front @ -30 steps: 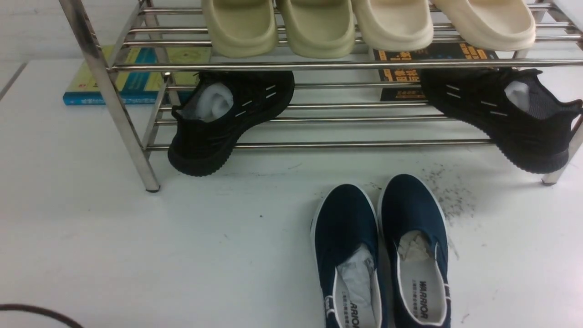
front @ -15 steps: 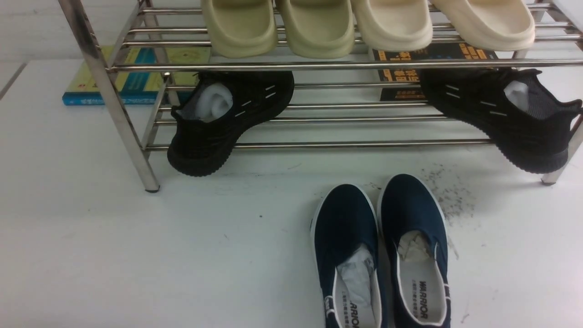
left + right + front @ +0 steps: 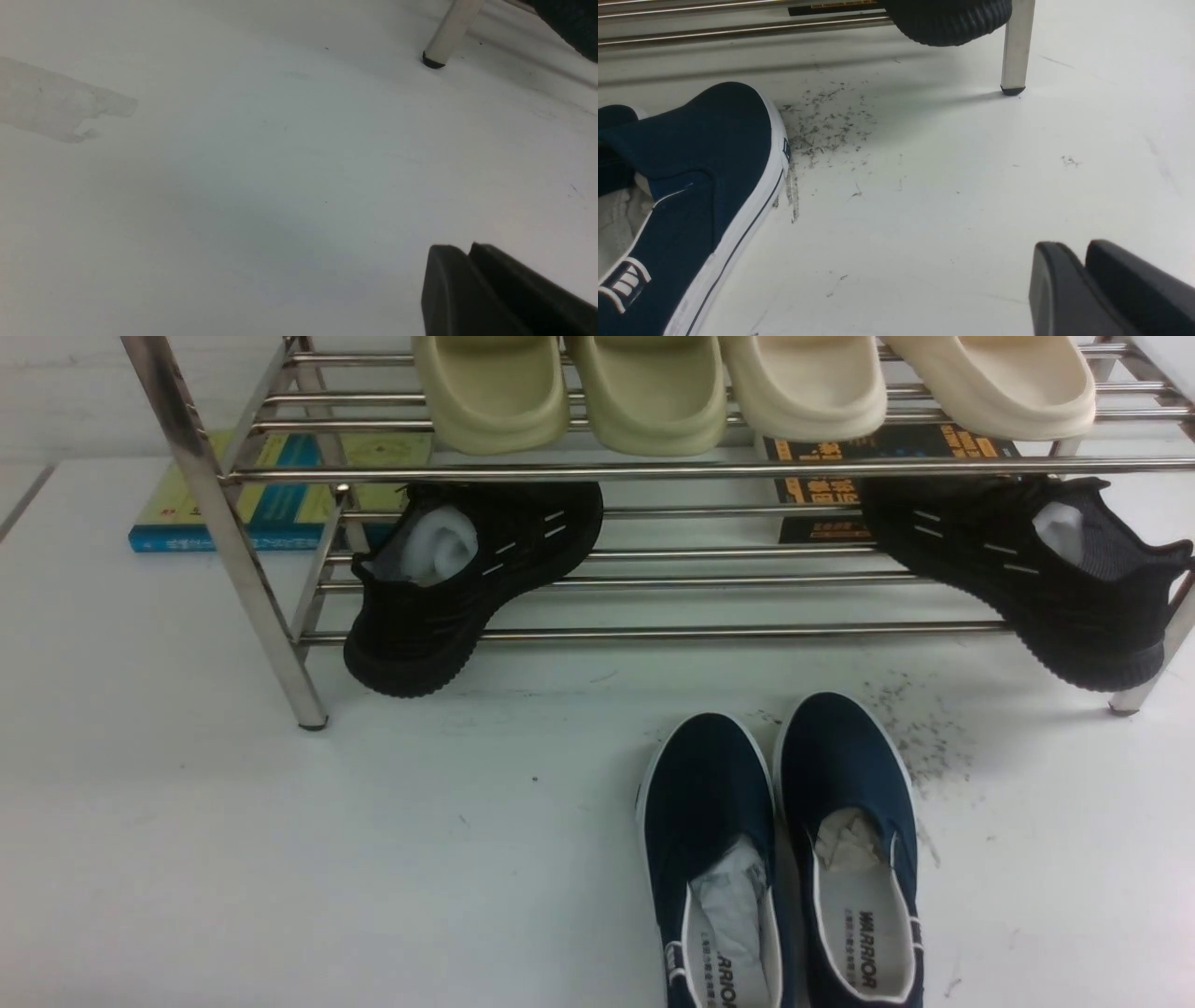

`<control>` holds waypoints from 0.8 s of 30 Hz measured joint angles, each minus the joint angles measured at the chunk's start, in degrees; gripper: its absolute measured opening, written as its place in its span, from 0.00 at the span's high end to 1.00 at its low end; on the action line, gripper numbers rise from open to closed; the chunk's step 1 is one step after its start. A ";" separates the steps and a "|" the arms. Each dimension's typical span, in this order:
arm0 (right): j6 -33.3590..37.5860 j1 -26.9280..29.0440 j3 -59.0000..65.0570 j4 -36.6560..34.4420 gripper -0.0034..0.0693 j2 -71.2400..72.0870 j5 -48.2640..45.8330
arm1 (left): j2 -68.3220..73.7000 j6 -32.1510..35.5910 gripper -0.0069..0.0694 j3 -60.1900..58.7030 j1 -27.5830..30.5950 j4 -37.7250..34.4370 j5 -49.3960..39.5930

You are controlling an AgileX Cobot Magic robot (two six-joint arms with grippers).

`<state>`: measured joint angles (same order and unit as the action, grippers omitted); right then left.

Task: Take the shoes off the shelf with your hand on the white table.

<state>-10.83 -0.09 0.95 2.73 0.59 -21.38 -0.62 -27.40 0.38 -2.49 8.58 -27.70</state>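
- Two navy-blue canvas shoes [image 3: 782, 859] are seen side by side on the white bench [image 3: 280, 859].
- Two black knit sneakers [image 3: 471, 583] are counted on the lower tier of one chrome shelf [image 3: 653, 469], one at each end.
- Four foam slippers [image 3: 747, 387] are lined up on the upper tier: two pale green, two beige.
- Two books [image 3: 280, 490] are visible behind the shelf.
- One end effector [image 3: 495, 294] is partly shown in each wrist view, two in all.

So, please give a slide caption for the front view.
Navy shoes side by side on the white table, before the shelf.
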 joint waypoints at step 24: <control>0.00 0.00 0.00 0.00 0.77 0.00 0.00 | 0.00 0.00 0.77 -0.05 0.00 0.44 -0.02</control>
<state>-10.83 -0.09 0.95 2.73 0.59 -21.38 -0.62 -27.40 0.33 -2.49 9.01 -27.72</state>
